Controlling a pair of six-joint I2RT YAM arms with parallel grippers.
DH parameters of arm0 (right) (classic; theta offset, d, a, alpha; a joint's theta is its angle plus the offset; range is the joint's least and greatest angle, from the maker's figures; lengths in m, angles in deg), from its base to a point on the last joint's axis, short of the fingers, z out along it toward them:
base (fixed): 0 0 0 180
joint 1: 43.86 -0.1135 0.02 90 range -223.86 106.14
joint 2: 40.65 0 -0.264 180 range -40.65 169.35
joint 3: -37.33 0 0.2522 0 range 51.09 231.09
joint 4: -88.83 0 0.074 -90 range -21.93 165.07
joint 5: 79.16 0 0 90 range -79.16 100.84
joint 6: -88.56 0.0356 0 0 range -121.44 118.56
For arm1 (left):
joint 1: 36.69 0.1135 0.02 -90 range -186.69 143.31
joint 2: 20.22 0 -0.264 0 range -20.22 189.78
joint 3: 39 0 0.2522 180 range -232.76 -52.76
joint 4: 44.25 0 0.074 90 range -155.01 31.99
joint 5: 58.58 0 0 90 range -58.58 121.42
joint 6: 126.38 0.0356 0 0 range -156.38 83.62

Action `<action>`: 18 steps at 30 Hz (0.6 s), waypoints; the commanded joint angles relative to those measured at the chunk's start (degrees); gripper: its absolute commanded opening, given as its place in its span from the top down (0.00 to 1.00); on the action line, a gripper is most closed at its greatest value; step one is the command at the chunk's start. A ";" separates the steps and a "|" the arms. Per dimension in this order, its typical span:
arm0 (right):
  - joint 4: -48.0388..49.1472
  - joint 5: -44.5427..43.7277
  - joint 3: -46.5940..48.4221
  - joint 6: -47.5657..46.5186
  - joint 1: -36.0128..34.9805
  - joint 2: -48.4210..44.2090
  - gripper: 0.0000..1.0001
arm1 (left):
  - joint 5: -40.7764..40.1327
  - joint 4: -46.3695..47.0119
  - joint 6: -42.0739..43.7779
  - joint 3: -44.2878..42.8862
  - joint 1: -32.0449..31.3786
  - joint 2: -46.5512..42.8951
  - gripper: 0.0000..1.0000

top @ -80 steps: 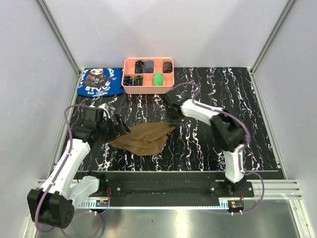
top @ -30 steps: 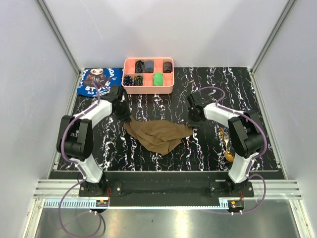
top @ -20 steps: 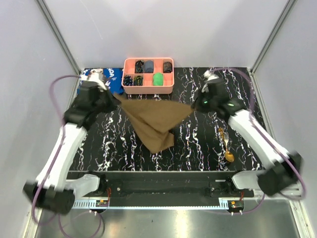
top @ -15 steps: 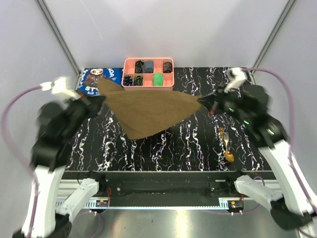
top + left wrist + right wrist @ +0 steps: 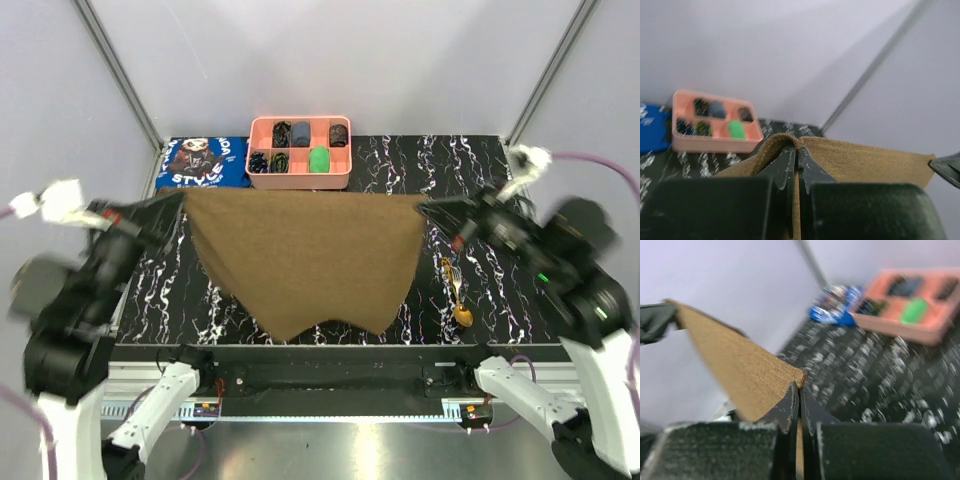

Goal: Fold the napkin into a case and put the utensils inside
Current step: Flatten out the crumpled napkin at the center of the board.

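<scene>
Seen from above, a brown napkin [image 5: 305, 260] hangs spread in the air between two robot arms. Its uneven lower edge droops toward the near edge of the black marbled surface [image 5: 470, 165]. Just right of the hanging cloth, the utensils [image 5: 456, 292] lie together on the surface, uncovered, with the spoon's bowl nearest.

Higher up, the left pincer [image 5: 177, 202] is clamped tight on the napkin's top left corner, and the right pincer [image 5: 426, 209] on its top right corner. Both wrist views show the cloth edge nipped between closed fingertips, running off in a straight, taut line. Beyond the cloth, at the far edge, sit a pink tray [image 5: 300, 184] of small items and a blue cloth [image 5: 200, 165].

The step in hand looks like spreading the napkin flat before folding. To do it well, both arms should probably lower together with the top edge taut and level. The bottom edge should touch down first, then the rest be laid out smoothly, clear of the utensils and tray.
</scene>
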State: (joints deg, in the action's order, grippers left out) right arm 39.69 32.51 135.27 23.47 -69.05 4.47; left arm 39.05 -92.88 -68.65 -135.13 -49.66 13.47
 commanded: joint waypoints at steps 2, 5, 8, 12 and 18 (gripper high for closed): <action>-3.13 -21.29 -6.39 0.76 0.49 13.83 1.00 | -16.07 -3.01 -0.51 4.40 0.14 15.68 1.00; 0.48 -22.04 -5.71 0.23 4.77 21.83 1.00 | -15.99 -1.18 0.89 3.62 0.14 26.75 1.00; 2.50 -20.88 -3.51 -0.82 8.66 31.67 1.00 | -13.26 -1.25 1.69 -0.32 0.14 40.28 1.00; 6.02 -17.21 1.41 -4.68 12.70 49.29 1.00 | -16.24 -2.22 0.98 -5.42 0.23 58.54 1.00; -3.96 -13.67 18.45 -7.33 13.06 70.59 0.67 | -20.36 -8.27 1.95 -18.08 1.19 75.80 0.39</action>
State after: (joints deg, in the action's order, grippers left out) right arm 41.70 17.93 143.79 19.55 -56.52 67.07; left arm 25.42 -97.71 -68.25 -144.05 -49.73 85.21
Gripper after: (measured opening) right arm 0.156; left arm 0.433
